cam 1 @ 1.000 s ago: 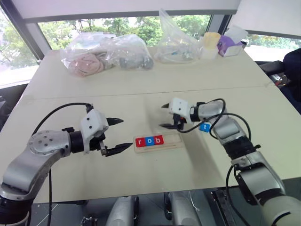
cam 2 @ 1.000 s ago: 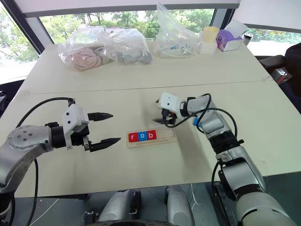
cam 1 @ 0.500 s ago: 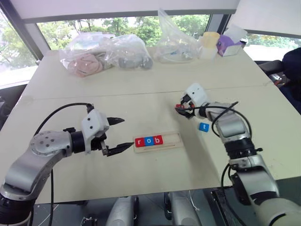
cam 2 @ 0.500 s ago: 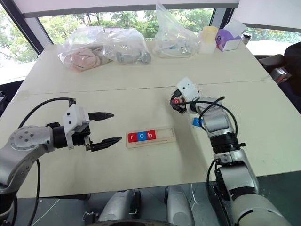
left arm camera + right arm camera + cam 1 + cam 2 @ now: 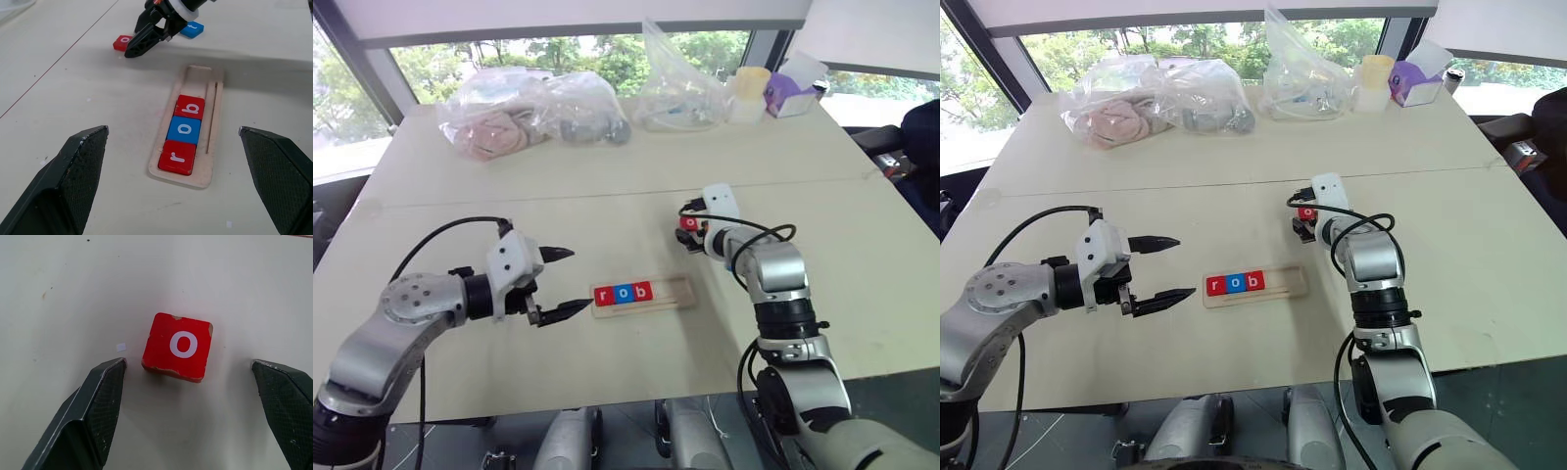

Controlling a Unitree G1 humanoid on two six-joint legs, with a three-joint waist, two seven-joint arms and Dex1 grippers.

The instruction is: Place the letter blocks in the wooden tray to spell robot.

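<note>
The wooden tray (image 5: pixel 672 291) lies mid-table with three letter blocks in its left part: red r (image 5: pixel 604 295), blue o (image 5: pixel 623 293), red b (image 5: pixel 643 291). A loose red o block (image 5: pixel 178 346) lies flat on the table beyond the tray's right end. My right gripper (image 5: pixel 187 363) hangs over it, open, one finger on either side and neither touching it. A blue t block (image 5: pixel 191 30) lies under my right forearm. Left of the tray, my left gripper (image 5: pixel 578 279) hovers open and holds nothing.
Clear plastic bags (image 5: pixel 494 122) (image 5: pixel 680 88) with soft items line the far side of the table. Beside them at the back right stand a pale cup (image 5: pixel 752 88) and a purple box (image 5: pixel 788 96). A seam (image 5: pixel 558 196) crosses the table behind the tray.
My right gripper has left the tray's right end, swung right and away, rolled and tipped down over the red o block. The left arm has stayed still.
</note>
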